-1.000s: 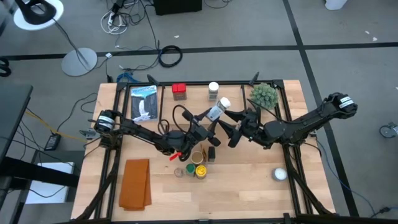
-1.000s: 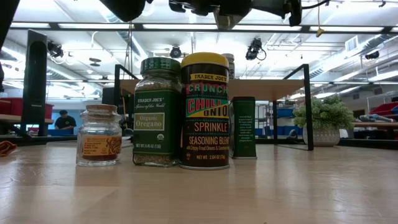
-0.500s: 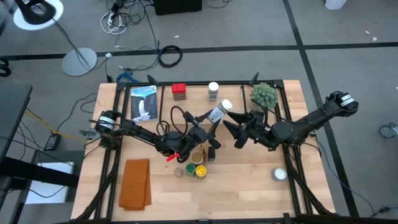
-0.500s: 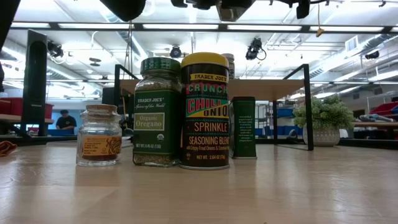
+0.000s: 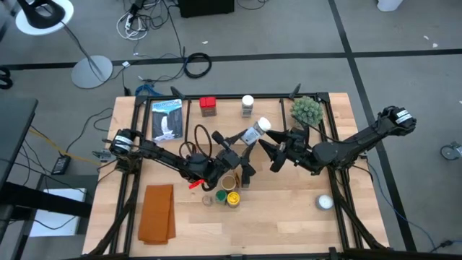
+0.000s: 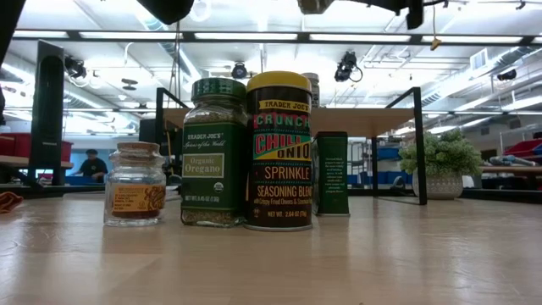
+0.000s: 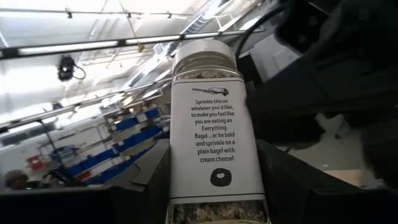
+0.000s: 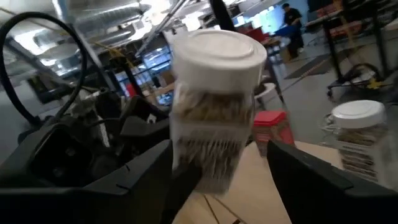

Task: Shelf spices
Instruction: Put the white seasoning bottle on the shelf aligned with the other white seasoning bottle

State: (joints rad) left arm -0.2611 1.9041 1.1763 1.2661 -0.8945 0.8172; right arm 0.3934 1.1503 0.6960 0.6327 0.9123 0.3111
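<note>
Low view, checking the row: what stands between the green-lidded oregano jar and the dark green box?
The yellow-lidded chili onion seasoning jar stands there, shown in the low view.

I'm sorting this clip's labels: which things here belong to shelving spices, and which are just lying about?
Belong to the job:
- bagel seasoning jar, held by the left claw
- oregano jar
- chili onion tin
- small tan-lidded jar
- red tin
- shelf

Lying about:
- orange cloth
- green plant ball
- white round object

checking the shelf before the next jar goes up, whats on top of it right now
On the shelf, the high view shows a red tin and a white-lidded jar; the arms cover its near edge.
</note>
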